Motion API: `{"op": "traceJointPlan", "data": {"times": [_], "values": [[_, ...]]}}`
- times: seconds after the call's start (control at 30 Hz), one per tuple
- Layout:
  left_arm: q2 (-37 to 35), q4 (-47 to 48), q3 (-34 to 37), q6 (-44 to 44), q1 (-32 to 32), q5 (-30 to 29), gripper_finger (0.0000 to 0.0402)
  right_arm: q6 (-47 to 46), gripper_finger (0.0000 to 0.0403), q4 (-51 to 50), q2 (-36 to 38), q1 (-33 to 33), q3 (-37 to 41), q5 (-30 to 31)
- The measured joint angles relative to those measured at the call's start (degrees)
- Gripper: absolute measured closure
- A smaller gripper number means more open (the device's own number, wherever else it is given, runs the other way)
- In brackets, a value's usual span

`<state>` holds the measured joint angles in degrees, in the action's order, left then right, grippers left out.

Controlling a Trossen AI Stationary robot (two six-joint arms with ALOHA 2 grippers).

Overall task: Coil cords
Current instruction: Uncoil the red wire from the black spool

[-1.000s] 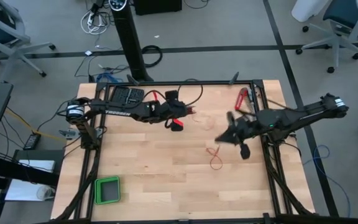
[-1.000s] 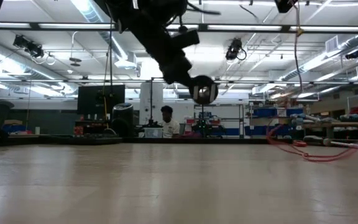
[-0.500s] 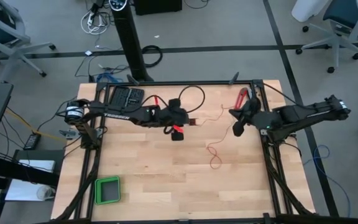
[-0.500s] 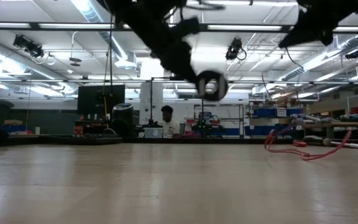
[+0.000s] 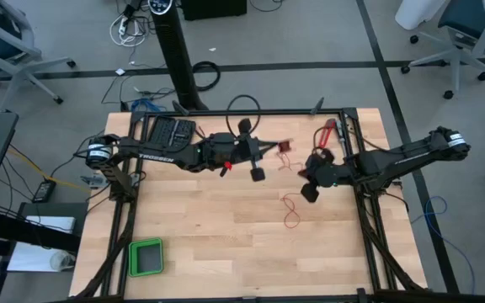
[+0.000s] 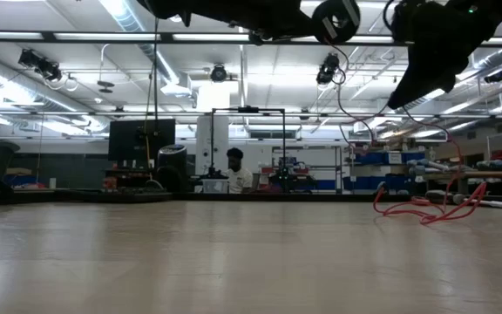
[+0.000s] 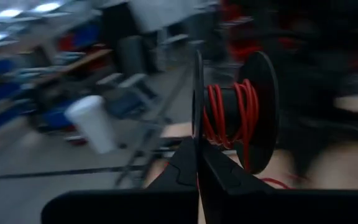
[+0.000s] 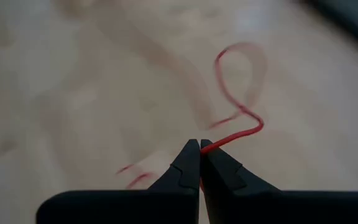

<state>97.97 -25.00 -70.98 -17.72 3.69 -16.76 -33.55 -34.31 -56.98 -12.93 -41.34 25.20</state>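
Observation:
My left gripper (image 7: 197, 146) is shut on a small black spool (image 7: 232, 118) with the thin red cord wound on it. It holds the spool above the table's far middle (image 5: 283, 146). My right gripper (image 8: 200, 146), close to the spool's right in the high view (image 5: 305, 168), is shut on the loose cord. The remaining cord (image 5: 291, 210) lies in squiggly loops on the wood, also seen in the low view (image 6: 425, 209). My left gripper pinches the spool's thin near flange (image 7: 197, 93) at its rim, between the two fingertips. The fingers point level toward the table's right. The spool is lifted clear of the table. My right gripper pinches a single strand of the red cord (image 8: 215, 143) at its fingertips. The fingers slant down toward the table. Beyond them the cord curls slack into a loop (image 8: 238, 81) over the wood.
A red-handled tool (image 5: 327, 133) lies at the far right by the frame rail. A black flat object (image 5: 168, 130) sits at the far left, and a green square box (image 5: 145, 257) at the near left corner. A person sits in the room beyond (image 6: 234, 170).
My left gripper has gone up and toward the table's right with the spool, tipping from a downward slant to level. My right gripper has swung toward the far side, then sunk and tipped downward beside the spool. The loose cord's loops have shifted on the wood.

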Motion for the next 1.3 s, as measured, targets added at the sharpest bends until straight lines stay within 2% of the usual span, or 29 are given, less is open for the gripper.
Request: {"op": "traceJointPlan", "data": {"times": [0.07, 0.17, 0.33, 0.4, 0.53, 0.63, 0.7, 0.87, 1.0, 1.1, 1.17, 1.3], "values": [[0.0, -0.4, 0.0, 0.0, 0.5, -3.8, 0.0401, 4.1, 0.04, 5.8, -2.2, 0.0, 0.0, -5.8], [0.0, 1.4, 0.0, -1.5, 1.6, -6.3, 0.0401, 12.4, 0.04, 15.5, -5.3, 0.0, 0.0, -16.7], [0.0, 11.5, 0.0, -4.5, 3.1, -8.3, 0.0401, 22.5, 0.0399, 31.6, -7.5, -0.9, 0.0, -36.2], [0.0, 16.9, 0.0, -4.1, 3.6, -8.7, 0.0401, 24.3, 0.0399, 34.0, -6.7, -1.5, 0.0, -40.6], [0.0, 27.8, 0.0, -2.1, 3.8, -8.9, 0.0401, 27.3, 0.04, 36.5, -2.8, -2.1, 0.0, -41.3], [0.0, 34.2, 0.0, 0.9, 3.3, -7.8, 0.0401, 29.2, 0.0399, 37.5, 1.3, -2.2, 0.0, -38.1], [0.0, 37.6, 0.0, 3.1, 2.8, -5.9, 0.0401, 29.7, 0.0399, 37.7, 4.4, -2.2, 0.0, -32.7], [0.0, 43.7, 0.0, 3.3, 0.4, -0.3, 0.0401, 32.0, 0.04, 34.9, 11.6, -2.2, 0.0, -12.7], [0.0, 48.0, 0.0, 3.1, -1.3, 0.1, 0.0401, 31.8, 0.04, 29.0, 16.1, -2.4, 0.0, 5.5], [0.0, 51.9, 0.0, 3.1, -2.1, 0.1, 0.0401, 28.8, 0.04, 22.0, 18.2, -2.3, 0.0, 15.4], [0.0, 54.0, 0.0, 3.1, -2.5, 0.1, 0.0401, 25.0, 0.04, 16.2, 19.0, -1.9, 0.0, 18.9], [0.0, 53.4, 0.0, 3.0, -3.0, 0.4, 0.0401, 14.0, 0.04, 5.3, 18.4, -0.6, 0.0, 19.0]]}}
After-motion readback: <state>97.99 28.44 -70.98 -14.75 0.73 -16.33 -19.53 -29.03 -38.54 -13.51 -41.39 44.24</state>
